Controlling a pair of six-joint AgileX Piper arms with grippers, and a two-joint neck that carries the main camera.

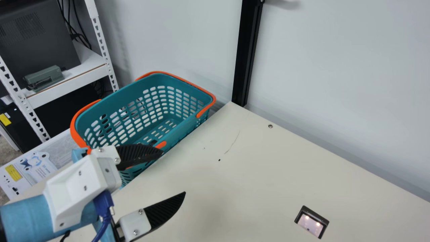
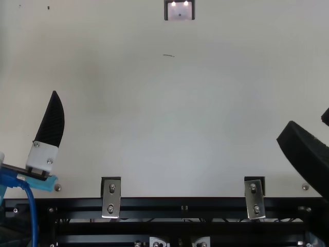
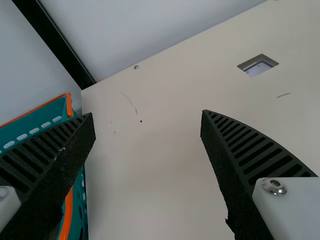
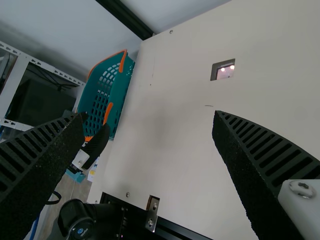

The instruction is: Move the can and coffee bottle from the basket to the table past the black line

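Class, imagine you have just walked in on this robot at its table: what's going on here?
Nothing is being handled at this moment. The robot's left gripper is open and empty beside the teal basket, one finger over the basket's near side and the other over the table. The right gripper is also open and empty, above the table. The job is to move a can and a coffee bottle out of the basket; what lies at its near end is hard to tell.
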